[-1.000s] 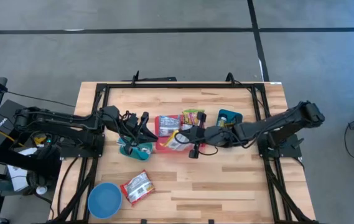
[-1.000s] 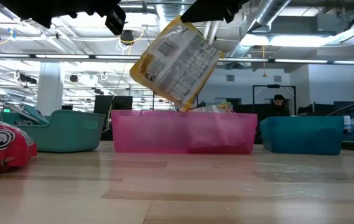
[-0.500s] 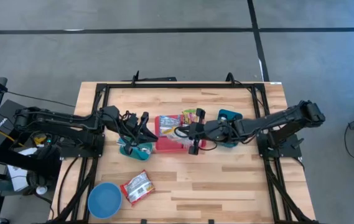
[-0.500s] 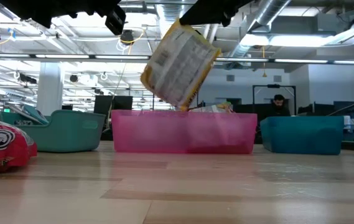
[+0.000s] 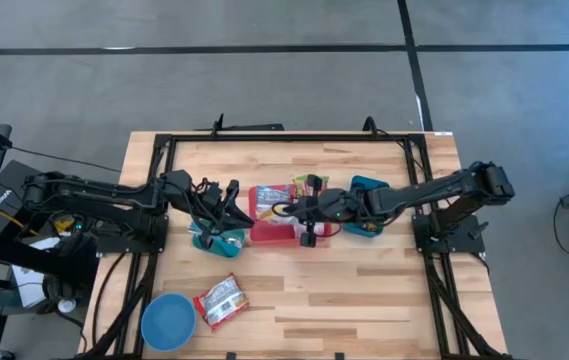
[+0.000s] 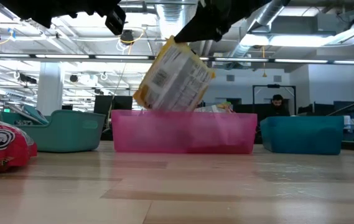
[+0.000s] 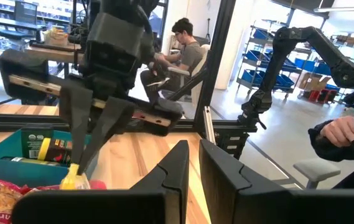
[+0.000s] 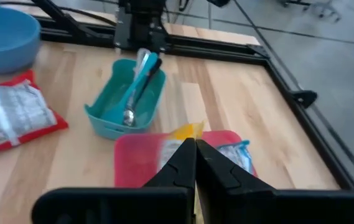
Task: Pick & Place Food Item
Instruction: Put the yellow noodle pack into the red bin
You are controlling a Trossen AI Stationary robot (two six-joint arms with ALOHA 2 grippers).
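On the wooden bench (image 5: 364, 290) I count four containers and several food packets. Farthest left, near the front edge, sits one blue bowl (image 5: 168, 321), and just beside it lies one red snack packet (image 5: 221, 300), flat on the wood and well apart from the bins.

My left gripper (image 5: 232, 203) hangs over the one teal tub (image 5: 216, 240), which holds a few utensils, seen in my right wrist view as a spoon and teal handles leaning inside it. My left jaws are nearly together, a narrow slit between them, holding nothing that I can see.

In the middle stands one pink bin (image 5: 272, 232), with at least two packets already lying in it. My right gripper (image 5: 299, 212) reaches in from the right and is above this bin. Its jaws are pinched tight on the top edge of one yellow packet (image 6: 174, 76), which hangs tilted in the air. In the low view its lower edge dips to about the pink bin's rim; I cannot tell whether it touches anything inside.

To the right of the pink bin sits one blue bin (image 5: 368, 190), partly covered by my right arm, with some packaged items in it.

Beyond the bench, one person sits at a desk in the room behind.
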